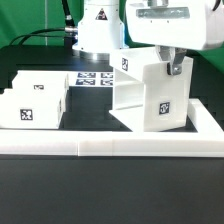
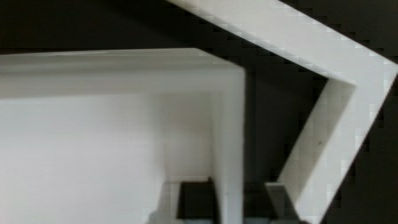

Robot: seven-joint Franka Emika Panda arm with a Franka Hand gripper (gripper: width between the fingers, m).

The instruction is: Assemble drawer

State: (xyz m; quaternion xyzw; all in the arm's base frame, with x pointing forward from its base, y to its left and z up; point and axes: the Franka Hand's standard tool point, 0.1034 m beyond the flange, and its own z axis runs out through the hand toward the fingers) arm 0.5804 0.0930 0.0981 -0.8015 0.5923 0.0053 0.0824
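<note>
Nearest me, the border wall crosses the dark surface. Just behind it, on the exterior view's right, stands the casing. The fingers are pinched narrowly on its upper wall, and the wrist view shows that thin wall running between them. On the exterior view's left both trays sit outside the casing. The marker board lies beyond. I judge the task early: neither tray is inserted yet.

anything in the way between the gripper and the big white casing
Nothing visible stands between them. The gripper is at the top edge of the casing, and the wrist view shows its fingers on either side of one wall, gripping it.
</note>
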